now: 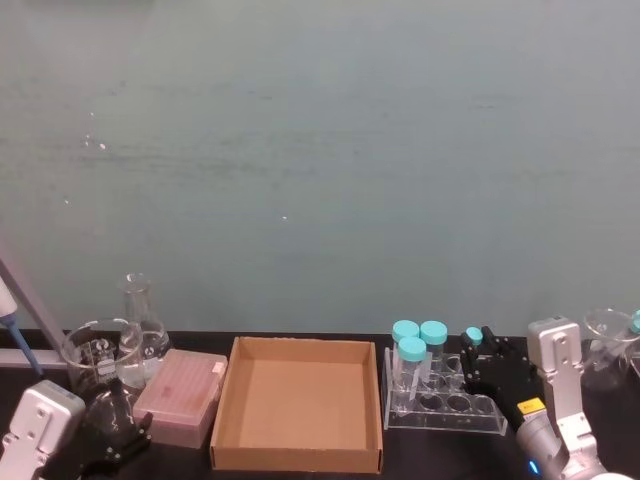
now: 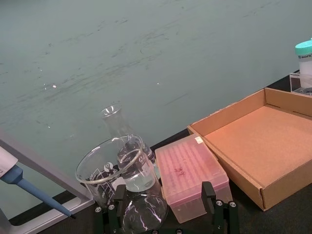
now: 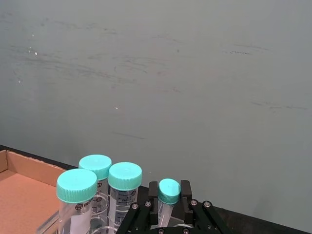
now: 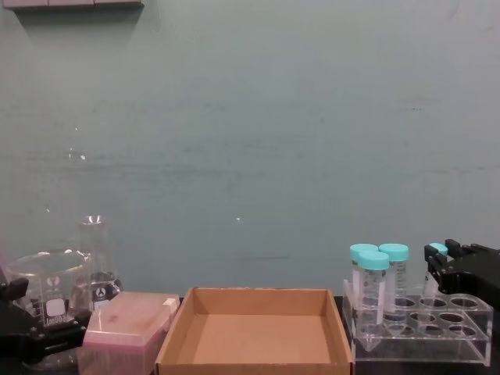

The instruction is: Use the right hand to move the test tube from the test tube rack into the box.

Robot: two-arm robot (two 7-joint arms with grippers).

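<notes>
While the test tube (image 1: pixel 473 335) stands in the test tube rack (image 4: pixel 418 332), the right gripper (image 3: pixel 169 189) clamps it (left gripper (image 2: pixel 163 190) parked, fingers spread).

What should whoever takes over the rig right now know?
Right hand: around the test tube at the right end of the test tube rack; grip can't be confirmed.
Left gripper: open, parked by the beaker at far left.
Box: left of the rack, no tube in it.
Done: approach.
Left: secure the grasp, lift out, carry to the box, release.
</notes>
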